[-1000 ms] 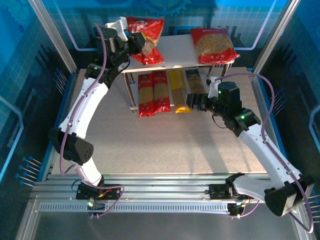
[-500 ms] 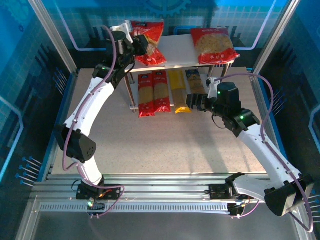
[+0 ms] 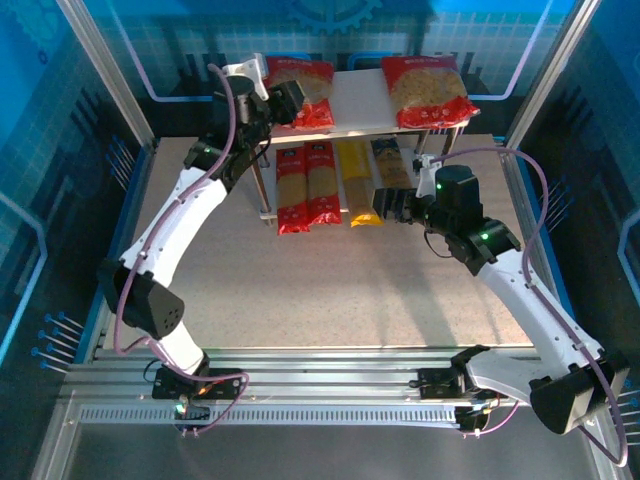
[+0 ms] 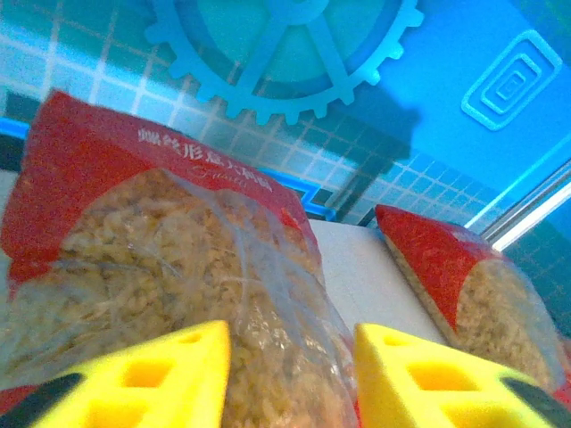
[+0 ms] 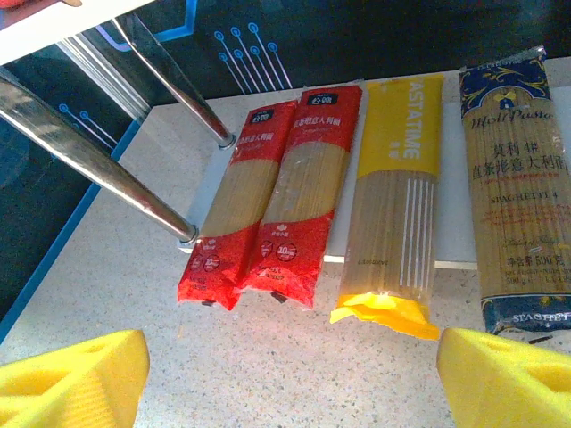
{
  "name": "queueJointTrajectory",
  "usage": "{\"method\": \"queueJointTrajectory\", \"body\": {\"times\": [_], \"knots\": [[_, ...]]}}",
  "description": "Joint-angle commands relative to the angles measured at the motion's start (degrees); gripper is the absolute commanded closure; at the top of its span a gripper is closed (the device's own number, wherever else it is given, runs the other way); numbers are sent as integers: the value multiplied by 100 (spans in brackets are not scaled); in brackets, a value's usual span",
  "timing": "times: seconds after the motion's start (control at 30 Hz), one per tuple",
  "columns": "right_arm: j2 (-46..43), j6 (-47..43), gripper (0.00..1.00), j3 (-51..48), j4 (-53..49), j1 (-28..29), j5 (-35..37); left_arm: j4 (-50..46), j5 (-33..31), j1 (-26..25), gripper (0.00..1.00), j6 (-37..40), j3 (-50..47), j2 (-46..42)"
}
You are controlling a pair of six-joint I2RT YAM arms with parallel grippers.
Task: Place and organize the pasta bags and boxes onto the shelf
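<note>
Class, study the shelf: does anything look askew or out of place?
All four packs overhang the lower board at its front edge, and the two red packs lie slanted. The left hand is open over the left bag on top.

The bag is glossy, crinkled plastic film. The shelf legs are shiny smooth metal; the table looks matt and speckled.

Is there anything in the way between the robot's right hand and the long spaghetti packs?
No, nothing visible. Only tabletop lies between the open right gripper and the four spaghetti packs. The shelf's silver legs stand off to the left of the packs, not in between.
</note>
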Motion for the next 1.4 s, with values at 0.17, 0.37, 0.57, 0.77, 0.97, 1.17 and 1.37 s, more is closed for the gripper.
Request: {"method": "queueJointTrajectory", "body": {"times": [0.17,0.37,0.57,0.77,0.97,1.17,1.37], "knots": [[-132,71,15,-55,92,94,16,105,-788,-37,74,1081,-151,-927],[-149,109,15,-51,102,150,18,-444,-671,170,88,1302,329,-456],[-289,88,15,-47,17,182,124,-1404,-877,183,96,1610,1110,287],[-349,48,15,-15,-55,179,186,-1948,-1015,183,97,1804,1362,617],[-343,61,15,-14,-27,184,168,-2447,-1149,192,99,2046,1293,658],[-300,83,15,-19,17,184,142,-2547,-995,192,99,1976,645,284],[-307,106,15,-22,28,188,134,-2378,-912,192,99,1829,-166,-147]]}}
